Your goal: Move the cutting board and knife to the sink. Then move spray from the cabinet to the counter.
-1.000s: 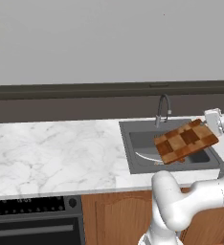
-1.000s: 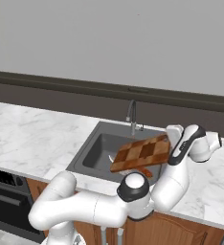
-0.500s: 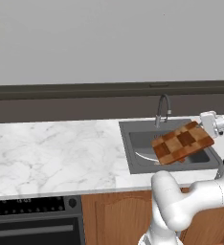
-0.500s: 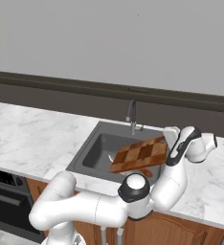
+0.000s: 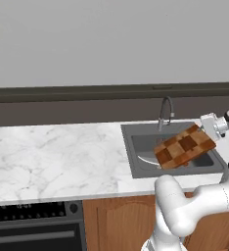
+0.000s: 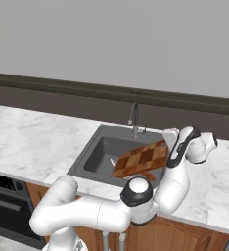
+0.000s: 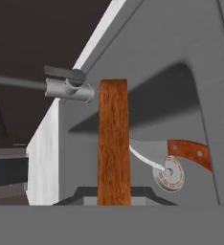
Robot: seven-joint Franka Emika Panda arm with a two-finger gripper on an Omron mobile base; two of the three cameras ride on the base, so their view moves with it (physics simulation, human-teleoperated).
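My gripper (image 5: 206, 130) is shut on the right edge of the checkered cutting board (image 5: 184, 146), which it holds tilted over the dark grey sink (image 5: 134, 148). From the other side the board (image 6: 141, 159) slopes down to the left from the gripper (image 6: 166, 145) above the basin (image 6: 93, 156). In the hand view the board (image 7: 114, 143) appears edge-on as a vertical wooden strip. The knife (image 7: 188, 151) lies on the sink floor beside the drain, below the board; its blade (image 5: 147, 158) pokes out under the board's low end. Spray is out of view.
The curved faucet (image 5: 165, 110) stands at the sink's back edge, close behind the board. White marble counter (image 5: 53, 152) stretches left of the sink and continues on its right (image 6: 219, 166). A black stove (image 5: 33, 211) sits at the lower left.
The gripper has carried the board slightly left and down, deeper over the sink. The knife has not moved.
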